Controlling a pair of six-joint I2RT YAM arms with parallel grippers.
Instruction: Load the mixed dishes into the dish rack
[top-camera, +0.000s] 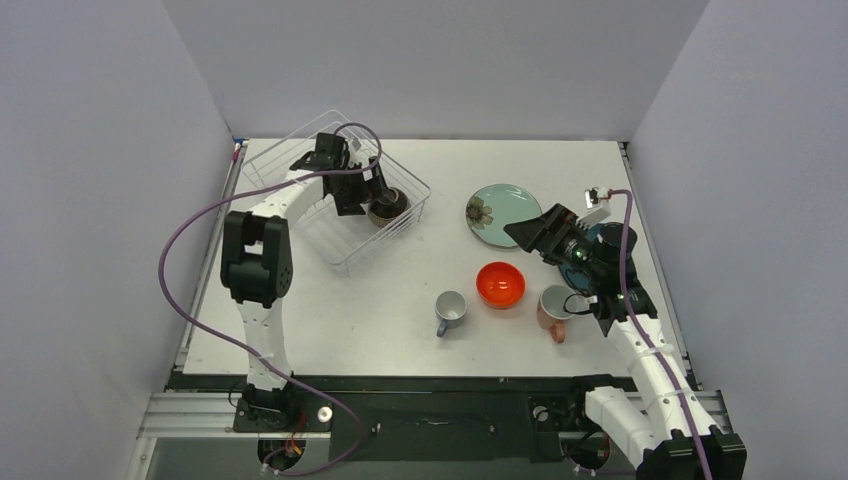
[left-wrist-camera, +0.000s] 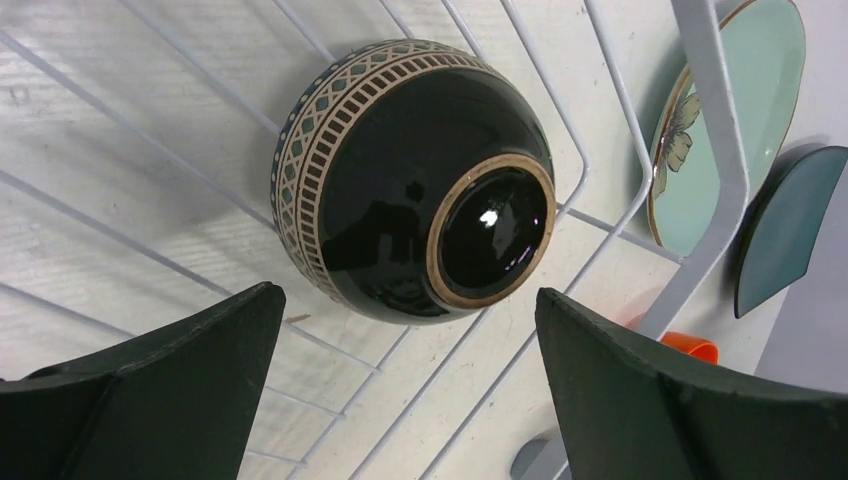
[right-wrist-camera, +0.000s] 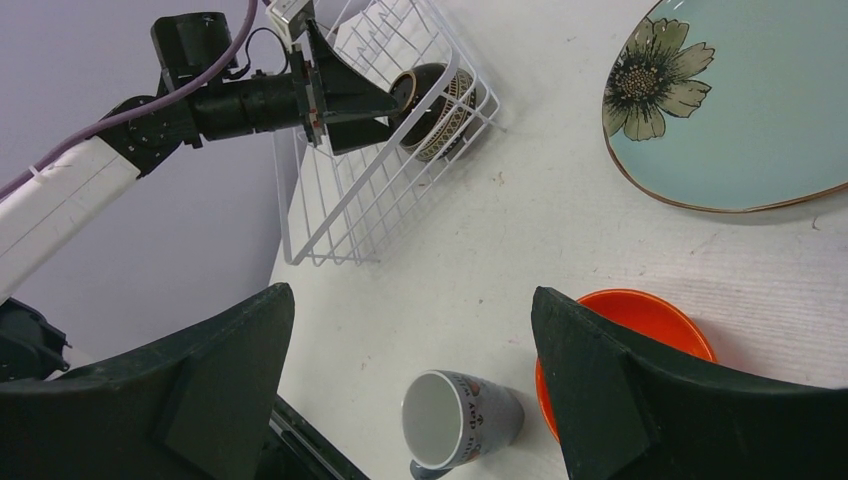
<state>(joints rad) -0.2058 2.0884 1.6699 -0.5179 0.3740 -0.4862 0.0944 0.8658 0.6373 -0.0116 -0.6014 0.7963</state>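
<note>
The brown bowl (top-camera: 388, 205) lies tipped on its side inside the white wire dish rack (top-camera: 270, 160), its dark foot facing my left wrist camera (left-wrist-camera: 420, 180). My left gripper (top-camera: 375, 200) is open and empty just beside it. The pale-teal flower plate (top-camera: 503, 213), orange-red bowl (top-camera: 500, 284), grey-blue mug (top-camera: 450, 311) and pink mug (top-camera: 553, 308) stand on the table. The dark-teal plate (top-camera: 612, 238) is mostly hidden under my right arm. My right gripper (top-camera: 530, 232) is open and empty above the table, near the flower plate (right-wrist-camera: 740, 110) and the orange-red bowl (right-wrist-camera: 640, 320).
Grey walls close in the table at the left, back and right. The rack's wire rim (left-wrist-camera: 715, 150) rises between the brown bowl and the plates. A purple cable (top-camera: 190, 250) loops from the left arm.
</note>
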